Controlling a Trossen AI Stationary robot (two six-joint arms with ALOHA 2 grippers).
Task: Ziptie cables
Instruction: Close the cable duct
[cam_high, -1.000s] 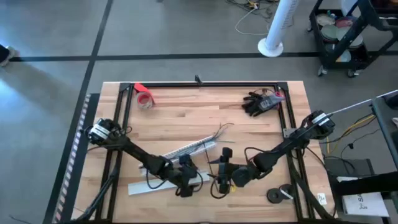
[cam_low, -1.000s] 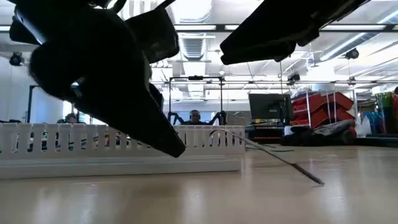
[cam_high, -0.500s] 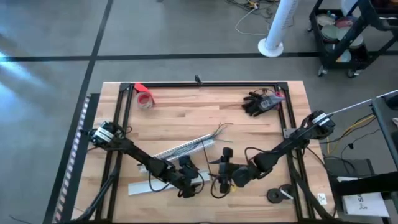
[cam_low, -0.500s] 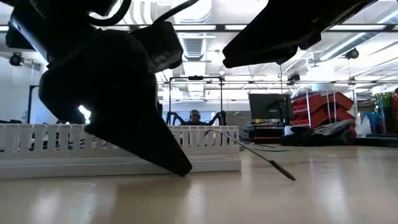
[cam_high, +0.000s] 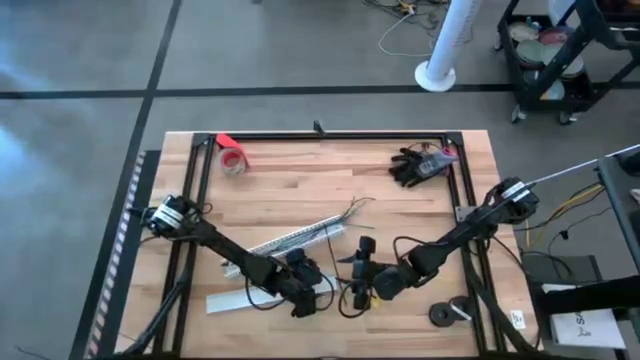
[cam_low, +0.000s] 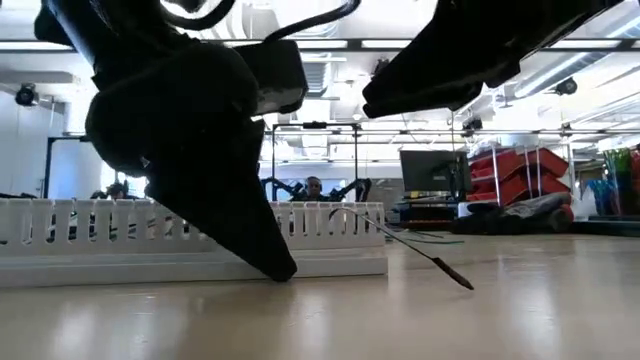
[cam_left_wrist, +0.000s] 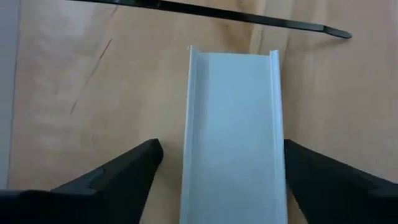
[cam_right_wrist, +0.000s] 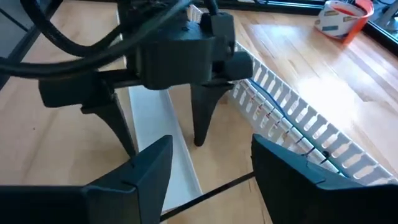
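Fingers of your left gripper (cam_high: 318, 297) now straddle the white strip (cam_left_wrist: 231, 137), spread, holding nothing; it has moved lower. Right gripper (cam_high: 358, 283) waits open; cables (cam_right_wrist: 283, 106) probably untouched.

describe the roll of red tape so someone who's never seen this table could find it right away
Look at the wooden table, at its far left corner inside the black frame. The roll of red tape lies there alone, the only red, ring-shaped thing; the black glove sits at the opposite far corner.
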